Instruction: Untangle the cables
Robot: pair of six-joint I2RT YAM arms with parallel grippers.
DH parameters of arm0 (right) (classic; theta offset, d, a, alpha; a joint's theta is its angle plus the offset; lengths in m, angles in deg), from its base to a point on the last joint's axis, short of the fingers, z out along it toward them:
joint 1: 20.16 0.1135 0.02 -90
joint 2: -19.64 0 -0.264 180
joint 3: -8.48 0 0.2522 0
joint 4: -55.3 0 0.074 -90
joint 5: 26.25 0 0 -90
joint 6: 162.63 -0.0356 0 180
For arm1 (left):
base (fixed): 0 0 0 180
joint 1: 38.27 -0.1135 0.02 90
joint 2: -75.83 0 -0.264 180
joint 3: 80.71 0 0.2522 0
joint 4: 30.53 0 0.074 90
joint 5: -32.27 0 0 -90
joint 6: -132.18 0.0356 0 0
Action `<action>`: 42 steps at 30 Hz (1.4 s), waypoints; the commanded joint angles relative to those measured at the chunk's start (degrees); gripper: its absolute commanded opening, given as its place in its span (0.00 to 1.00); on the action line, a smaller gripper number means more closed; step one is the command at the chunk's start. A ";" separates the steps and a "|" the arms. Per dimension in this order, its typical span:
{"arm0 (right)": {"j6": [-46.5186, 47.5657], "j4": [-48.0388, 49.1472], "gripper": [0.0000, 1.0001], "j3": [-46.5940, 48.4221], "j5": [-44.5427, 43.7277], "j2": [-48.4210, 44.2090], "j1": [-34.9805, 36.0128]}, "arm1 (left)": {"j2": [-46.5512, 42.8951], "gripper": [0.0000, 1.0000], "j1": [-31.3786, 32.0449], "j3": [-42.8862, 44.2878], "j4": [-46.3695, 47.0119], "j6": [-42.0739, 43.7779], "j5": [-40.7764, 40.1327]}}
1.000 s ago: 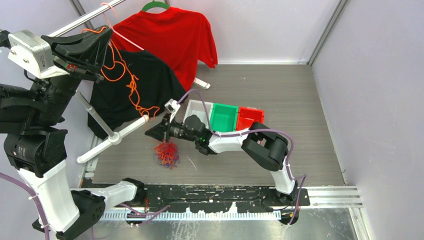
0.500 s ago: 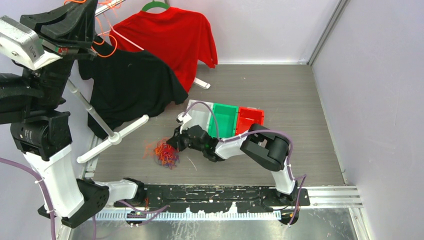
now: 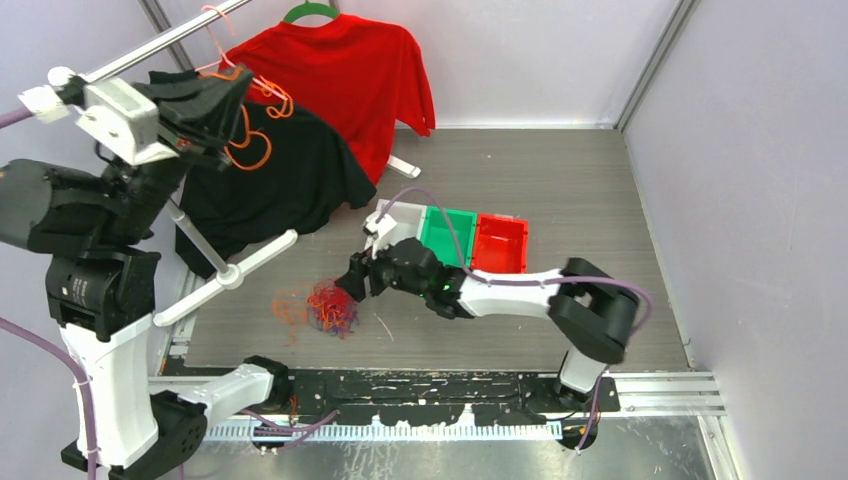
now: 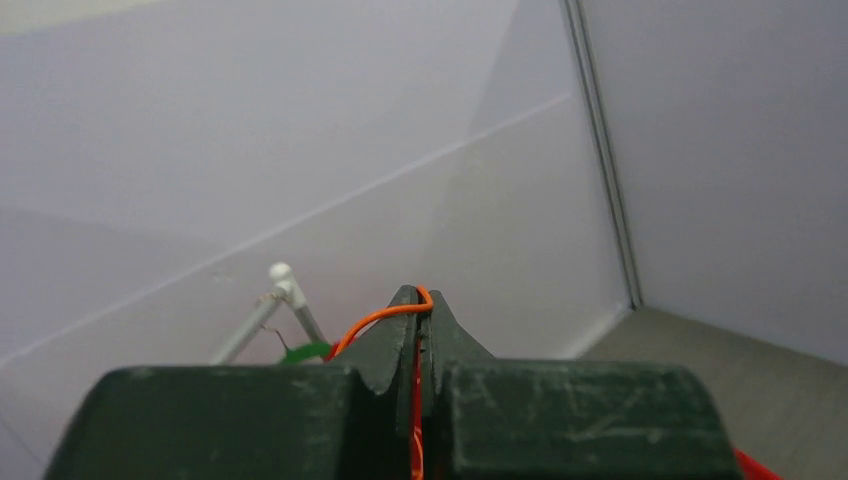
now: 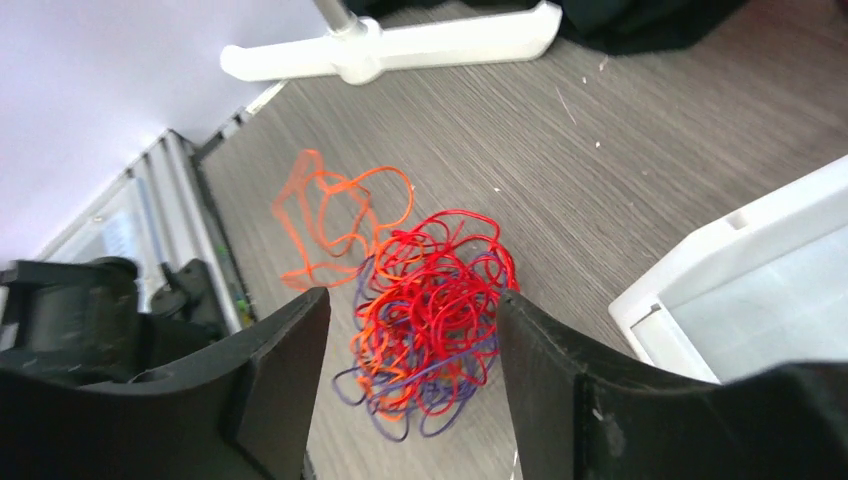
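One orange cable (image 4: pixel 375 317) is pinched aloft in the left gripper (image 4: pixel 420 300), while the tangle (image 5: pixel 430 320), seemingly mostly unsorted, is hovered over by the spread right gripper (image 5: pixel 410 345).

Right fingers (image 5: pixel 545 380) opened over the cables (image 5: pixel 430 330) (orange strand (image 4: pixel 385 313) pulled away).

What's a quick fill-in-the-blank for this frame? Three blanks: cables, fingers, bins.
1. The cable pinched in the left gripper is ___ in colour.
2. The right gripper hangs over the tangle with its fingers ___.
3. The green bin sits between the white bin and the ___ one.
Missing: orange; open; red.
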 commanded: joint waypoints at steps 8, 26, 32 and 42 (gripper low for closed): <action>6.09 -4.09 0.80 -11.03 6.44 -25.85 -5.92 | -5.64 0.00 0.10 -19.78 -15.68 -8.92 12.56; 14.57 -8.43 0.88 -1.64 18.05 -32.45 -8.65 | -8.74 0.00 0.09 -36.09 -13.65 -22.67 36.90; 9.32 -1.34 0.88 3.02 21.64 -24.25 -8.41 | -9.04 0.00 0.14 -35.48 -13.34 -22.75 37.16; 6.62 11.58 0.77 4.01 8.57 -16.42 -8.25 | -9.43 0.00 0.09 -33.96 -10.61 -27.06 38.78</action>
